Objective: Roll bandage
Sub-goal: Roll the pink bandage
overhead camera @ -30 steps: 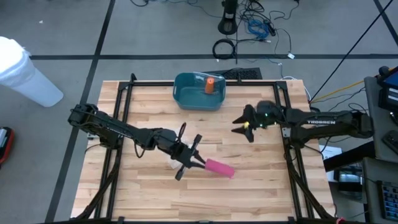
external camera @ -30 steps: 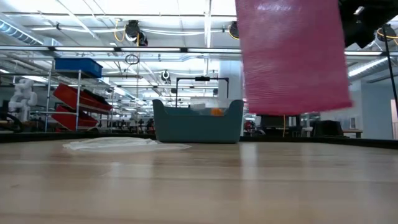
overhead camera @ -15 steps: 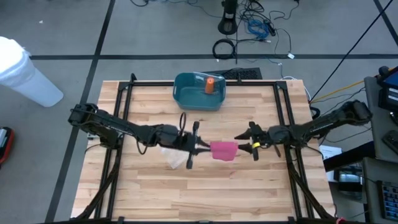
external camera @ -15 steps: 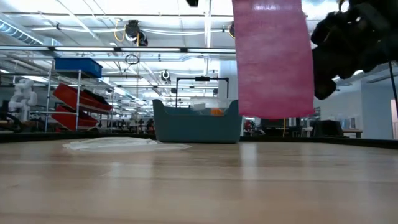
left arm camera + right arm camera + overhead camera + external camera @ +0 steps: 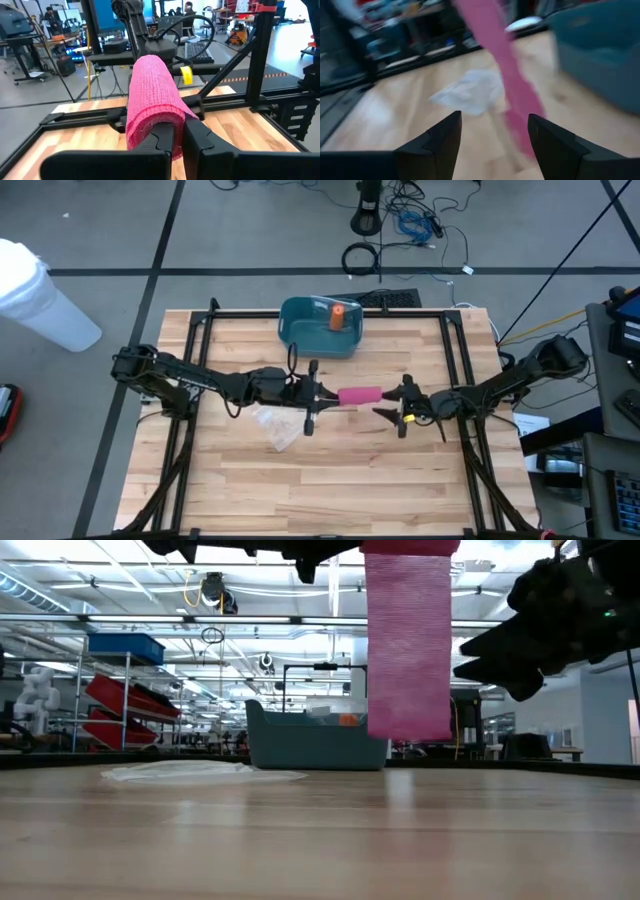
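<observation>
Pale wooden planks make up the table top, which is framed by black rails. Above its middle, a pink woven bandage is held off the wood by the left gripper, whose fingers are pinched tight on one end. The bandage hangs down in the low view. Just beside its other end, the right gripper is kept spread wide, with nothing held. A crumpled clear wrapper is seen lying nearby. Farther back, an orange thing is kept in a blue plastic tub.
</observation>
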